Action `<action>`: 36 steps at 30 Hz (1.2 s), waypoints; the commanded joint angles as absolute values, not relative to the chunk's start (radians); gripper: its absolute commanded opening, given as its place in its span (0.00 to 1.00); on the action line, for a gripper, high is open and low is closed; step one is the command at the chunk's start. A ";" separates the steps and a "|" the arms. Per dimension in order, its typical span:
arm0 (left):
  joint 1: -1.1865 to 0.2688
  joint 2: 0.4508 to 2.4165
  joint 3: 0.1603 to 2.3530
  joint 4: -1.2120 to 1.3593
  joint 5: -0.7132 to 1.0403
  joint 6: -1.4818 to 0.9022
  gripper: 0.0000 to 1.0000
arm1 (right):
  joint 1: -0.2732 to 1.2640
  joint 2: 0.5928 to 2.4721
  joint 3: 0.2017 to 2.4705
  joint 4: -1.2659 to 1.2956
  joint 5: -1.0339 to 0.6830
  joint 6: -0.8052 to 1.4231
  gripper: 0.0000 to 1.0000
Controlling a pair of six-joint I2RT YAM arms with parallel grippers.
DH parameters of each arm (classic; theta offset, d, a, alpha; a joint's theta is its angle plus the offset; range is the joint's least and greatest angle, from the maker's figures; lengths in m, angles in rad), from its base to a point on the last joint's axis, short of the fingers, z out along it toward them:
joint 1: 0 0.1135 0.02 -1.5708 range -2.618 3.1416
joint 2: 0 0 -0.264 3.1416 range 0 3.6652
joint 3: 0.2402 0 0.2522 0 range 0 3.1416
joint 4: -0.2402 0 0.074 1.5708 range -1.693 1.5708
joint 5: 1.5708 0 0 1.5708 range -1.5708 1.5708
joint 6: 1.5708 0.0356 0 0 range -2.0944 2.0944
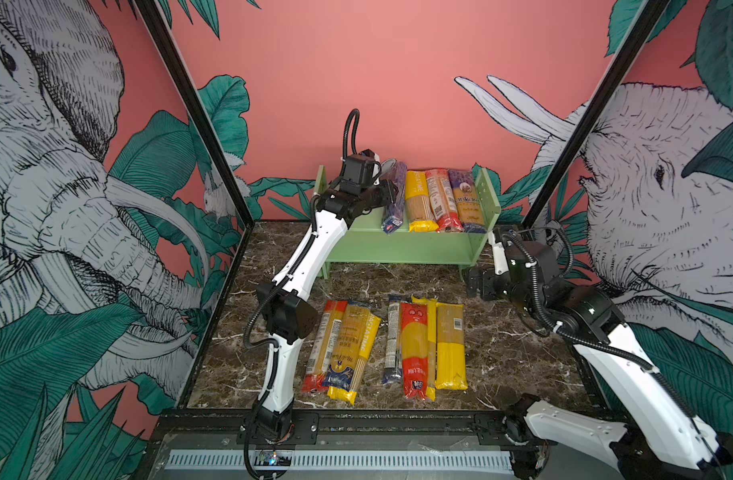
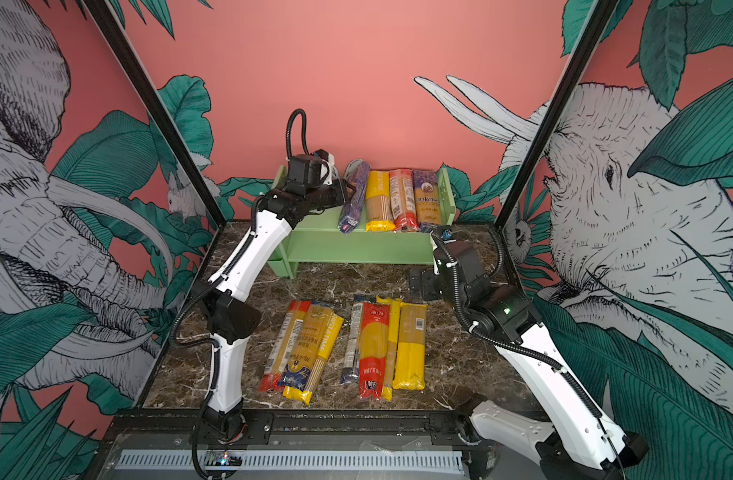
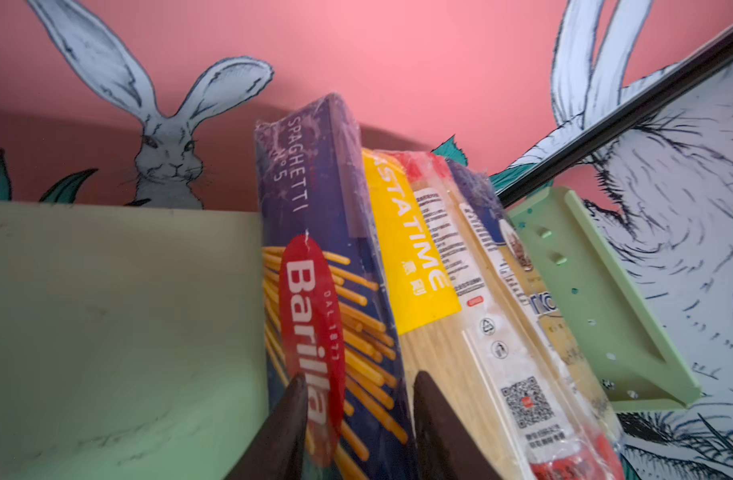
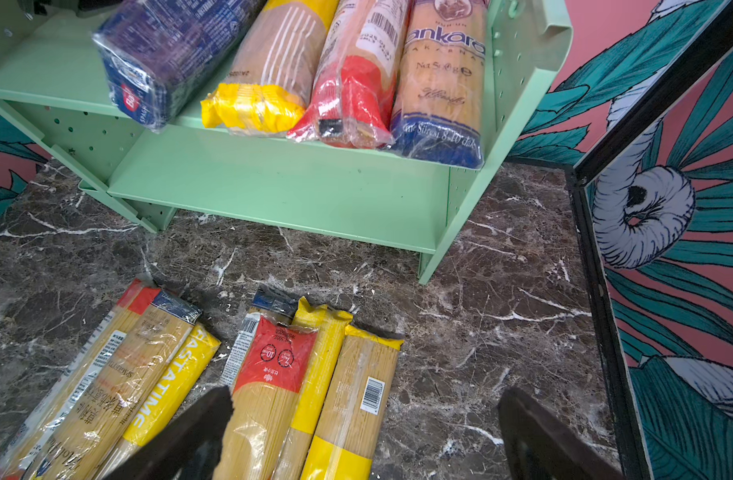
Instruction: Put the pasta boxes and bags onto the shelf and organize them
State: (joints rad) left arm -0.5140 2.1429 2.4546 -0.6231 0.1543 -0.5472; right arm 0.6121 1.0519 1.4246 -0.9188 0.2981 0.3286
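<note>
Gripper, left [image 3: 358, 376]: is reaching onto the upper tier of the shelf [image 1: 356, 245], fingers straddling the Barilla pack [image 1: 393, 208]. Whether they are pinching it or standing just clear cannot be told. That pack is lying leftmost in a row of four, touching the yellow PASTATIME pack [image 1: 419, 199], with a red-ended pack [image 1: 441, 199] and the Ankara pack [image 1: 466, 199] beside it. All four are pointing front to back. Seven packs are waiting on the marble table [image 1: 514, 353], long axes likewise running toward the shelf, in a left cluster of three [image 1: 340, 349] and a right cluster of four [image 1: 427, 345]. Gripper, right [image 4: 367, 392]: is hovering with jaws spread wide and holding nothing. It is nearer to the right cluster, and its opening is lying across those packs' width, likely suiting a straight descent.
</note>
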 commanded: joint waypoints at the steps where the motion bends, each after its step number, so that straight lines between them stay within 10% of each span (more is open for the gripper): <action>1: -0.509 2.105 2.474 -0.554 0.174 -0.549 0.43 | 0.606 1.051 1.433 -0.918 0.296 0.331 0.99; 36: -0.600 2.137 2.538 -0.738 0.044 -0.410 0.36 | 0.603 1.046 1.393 -0.906 0.285 0.347 0.99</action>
State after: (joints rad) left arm -0.5606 2.1395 2.4458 -0.6292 0.1150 -0.4892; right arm 0.6075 1.0527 1.4036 -0.9180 0.2794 0.3336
